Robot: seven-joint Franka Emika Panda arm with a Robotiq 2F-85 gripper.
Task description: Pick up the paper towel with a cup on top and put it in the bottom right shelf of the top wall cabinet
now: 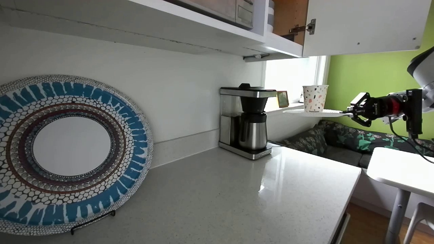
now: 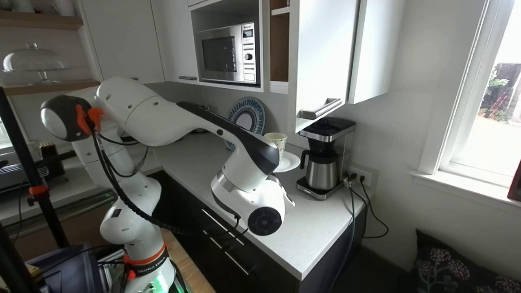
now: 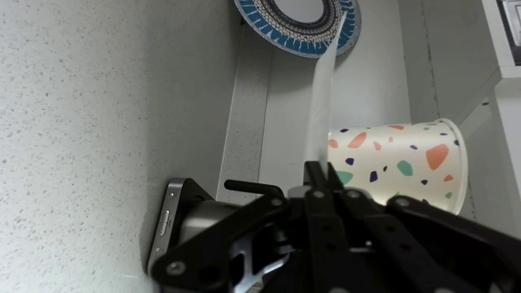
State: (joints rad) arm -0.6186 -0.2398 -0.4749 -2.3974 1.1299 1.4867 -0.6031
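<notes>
The paper towel point(image 1: 327, 114), a thin white round sheet, is held level in the air with the cup point(image 1: 314, 98) upright on it. Both also show in an exterior view, paper towel point(image 2: 290, 161) and cup point(image 2: 277, 141). My gripper point(image 1: 346, 112) is shut on the paper towel's edge. In the wrist view the fingertips point(image 3: 324, 167) pinch the sheet point(image 3: 321, 106), and the cup point(image 3: 395, 162) appears sideways. The top wall cabinet point(image 2: 279, 49) is open with a brown inside. Its bottom right shelf point(image 1: 283, 43) shows its white front edge, above and beyond the cup.
The open cabinet door point(image 1: 362, 27) hangs above the cup, with a handle point(image 2: 321, 109) at its lower edge. The coffee maker point(image 1: 245, 122) stands on the counter point(image 1: 210, 196) below. A microwave point(image 2: 228, 53) sits beside the open compartment. The blue-patterned plate point(image 1: 132, 135) leans on the wall.
</notes>
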